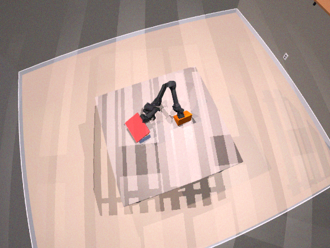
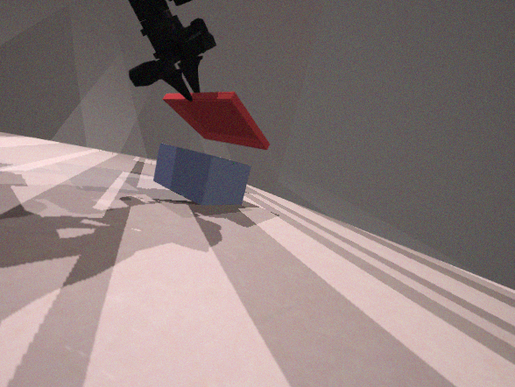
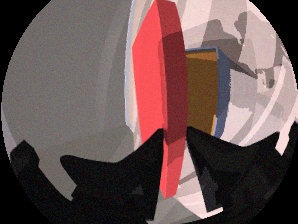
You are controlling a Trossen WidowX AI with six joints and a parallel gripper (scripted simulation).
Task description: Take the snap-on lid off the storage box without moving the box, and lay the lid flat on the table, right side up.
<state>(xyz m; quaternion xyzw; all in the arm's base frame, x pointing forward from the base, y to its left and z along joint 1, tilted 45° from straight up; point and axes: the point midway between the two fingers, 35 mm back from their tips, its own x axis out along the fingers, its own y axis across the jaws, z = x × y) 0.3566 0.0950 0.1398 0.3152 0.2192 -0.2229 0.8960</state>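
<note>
My gripper (image 2: 189, 94) (image 1: 144, 119) (image 3: 174, 132) is shut on one edge of the flat red lid (image 2: 218, 117) (image 1: 136, 127) (image 3: 160, 90). The lid hangs in the air, tilted, clear above the blue storage box (image 2: 201, 174) (image 1: 145, 138). The box stands on the table (image 2: 184, 306) (image 1: 179, 151). In the overhead view the lid covers most of the box. In the wrist view the lid shows edge-on between the fingers, and past it the open box (image 3: 206, 90) with its orange inside.
The arm's orange base block (image 1: 182, 118) stands on the table to the right of the box. The table sits on a pale floor area with a light border (image 1: 19, 118).
</note>
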